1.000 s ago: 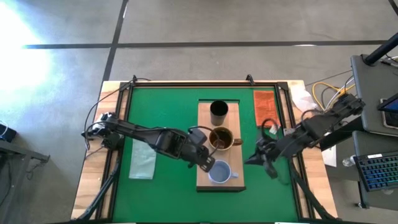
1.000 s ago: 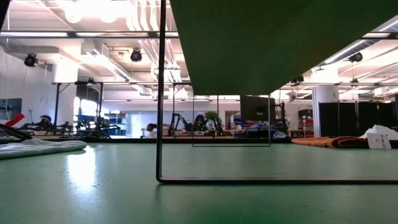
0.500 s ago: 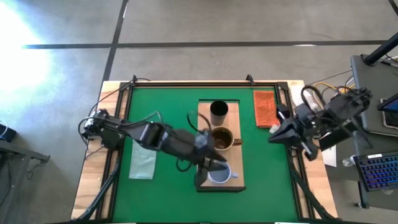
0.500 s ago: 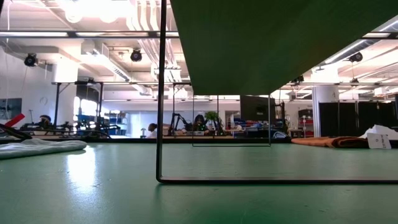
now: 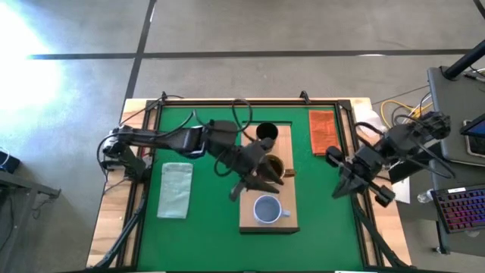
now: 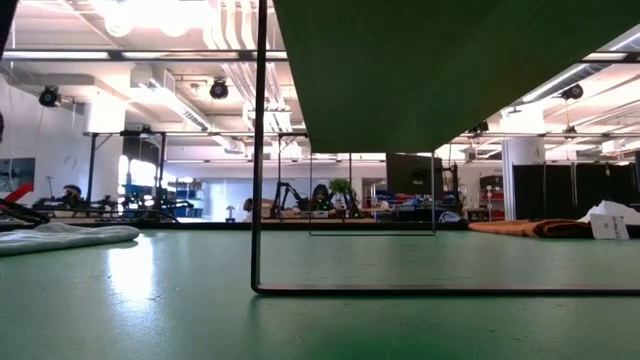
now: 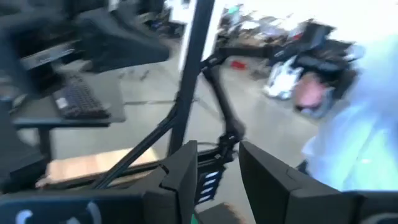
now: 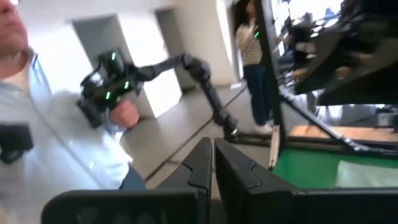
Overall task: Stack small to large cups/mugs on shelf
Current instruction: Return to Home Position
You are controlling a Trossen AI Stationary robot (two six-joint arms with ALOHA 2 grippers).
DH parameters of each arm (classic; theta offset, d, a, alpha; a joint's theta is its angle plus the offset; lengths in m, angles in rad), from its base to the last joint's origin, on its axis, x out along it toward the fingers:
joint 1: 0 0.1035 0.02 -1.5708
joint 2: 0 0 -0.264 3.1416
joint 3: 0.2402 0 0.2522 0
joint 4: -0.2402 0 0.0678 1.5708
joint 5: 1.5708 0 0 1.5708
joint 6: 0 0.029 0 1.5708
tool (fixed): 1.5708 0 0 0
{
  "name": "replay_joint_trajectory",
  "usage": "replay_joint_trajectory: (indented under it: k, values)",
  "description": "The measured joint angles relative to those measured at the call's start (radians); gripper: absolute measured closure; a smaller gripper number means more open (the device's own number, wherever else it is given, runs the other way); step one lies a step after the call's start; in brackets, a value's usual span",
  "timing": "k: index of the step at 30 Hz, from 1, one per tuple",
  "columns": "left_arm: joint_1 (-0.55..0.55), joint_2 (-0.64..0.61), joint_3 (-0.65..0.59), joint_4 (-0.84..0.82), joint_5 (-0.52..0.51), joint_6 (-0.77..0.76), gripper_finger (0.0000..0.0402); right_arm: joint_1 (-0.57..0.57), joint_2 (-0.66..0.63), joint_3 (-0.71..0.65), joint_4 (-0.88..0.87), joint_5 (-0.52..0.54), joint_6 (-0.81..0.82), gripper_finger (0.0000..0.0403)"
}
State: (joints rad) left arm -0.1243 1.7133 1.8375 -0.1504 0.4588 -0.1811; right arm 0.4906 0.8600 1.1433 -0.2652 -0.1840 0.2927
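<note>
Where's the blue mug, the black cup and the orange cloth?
blue mug (image 5: pixel 266 209): high view, on its inside bottom.
black cup (image 5: pixel 266 133): high view, on its dark opening.
orange cloth (image 5: pixel 322 130): high view, on its middle.

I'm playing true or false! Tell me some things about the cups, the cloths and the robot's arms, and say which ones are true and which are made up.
1. The black cup, the brown mug and the blue mug all stand on the wooden board. True.
2. The blue mug is in the middle of the row. False: the brown mug is in the middle.
3. The left tool is holding the blue mug. False: it is open over the board, beside the brown mug, and holds nothing.
4. The orange cloth lies on the right arm's side of the board. True.
5. The right tool is over the board. False: it is shut, by the table's right edge.
</note>
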Motion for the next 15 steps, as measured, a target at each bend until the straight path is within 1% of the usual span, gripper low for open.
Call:
replay_joint_trajectory:
  k: [1,3,5,7,8,9,12,14,15]
  values:
    - [0.016,-0.002,-0.029,0.05,0.039,-0.013,0.0297,-0.018,-0.027,-0.034,0.028,-0.001,0.009,0.0392]
    - [0.046,-0.021,-0.09,0.129,0.076,-0.054,0.0297,-0.054,-0.084,-0.11,0.093,-0.007,0.018,0.0392]
    - [0.068,-0.051,-0.159,0.199,0.081,-0.094,0.0297,-0.088,-0.139,-0.183,0.166,-0.034,0.018,0.0392]
    - [0.083,-0.091,-0.24,0.257,0.044,-0.134,0.0297,-0.117,-0.188,-0.243,0.245,-0.076,0.019,0.0392]
    - [0.087,-0.12,-0.28,0.275,-0.002,-0.152,0.0297,-0.127,-0.209,-0.265,0.275,-0.09,0.023,0.0392]
    - [0.087,-0.154,-0.325,0.278,-0.072,-0.159,0.0297,-0.137,-0.228,-0.284,0.304,-0.093,0.026,0.0392]
    - [0.083,-0.29,-0.458,0.266,-0.311,-0.166,0.0297,-0.162,-0.274,-0.313,0.315,-0.093,0.029,0.0392]
    - [0.083,-0.39,-0.555,0.291,-0.412,-0.166,0.0297,-0.178,-0.295,-0.316,0.306,-0.094,0.028,0.0392]
    - [0.083,-0.437,-0.605,0.316,-0.441,-0.165,0.0297,-0.186,-0.306,-0.316,0.298,-0.094,0.023,0.0392]
